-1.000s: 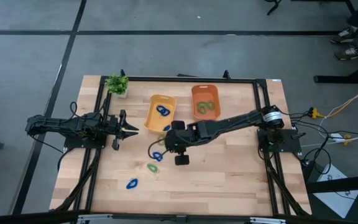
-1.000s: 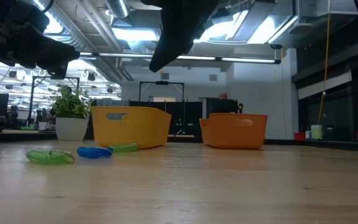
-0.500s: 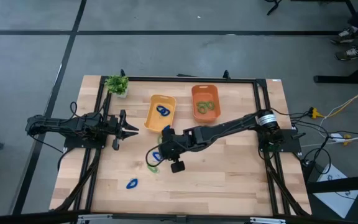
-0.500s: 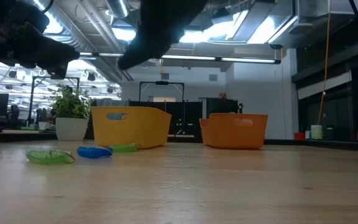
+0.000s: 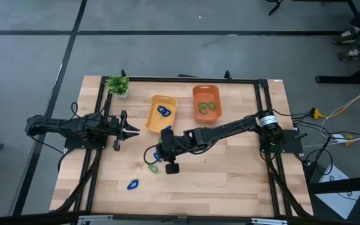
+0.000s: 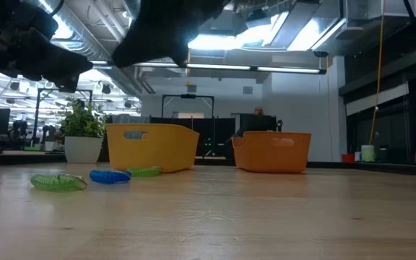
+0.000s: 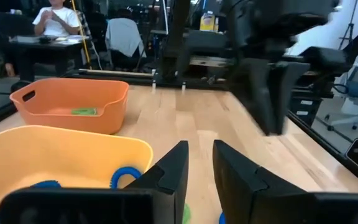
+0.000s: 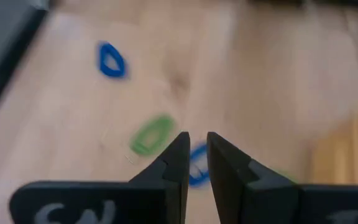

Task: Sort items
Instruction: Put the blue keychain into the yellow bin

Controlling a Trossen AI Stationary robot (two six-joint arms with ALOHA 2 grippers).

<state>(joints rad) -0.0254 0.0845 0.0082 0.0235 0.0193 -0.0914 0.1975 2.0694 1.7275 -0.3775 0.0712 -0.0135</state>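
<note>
Wood-topped table (image 5: 230, 181) carries loose rings mid-table: a green ring (image 8: 151, 135) and a blue ring (image 8: 197, 163) just under my right gripper (image 8: 195, 155), jaws nearly pressed together and empty. I judge I should spread them wider and straddle one ring only, not both. Left gripper (image 5: 133, 130) waits near the left edge, jaws slightly apart, empty.

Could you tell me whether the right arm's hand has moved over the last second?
Yes. In the high view the right hand has moved leftward, away from the orange tray, and now sits over the rings on the table.
</note>
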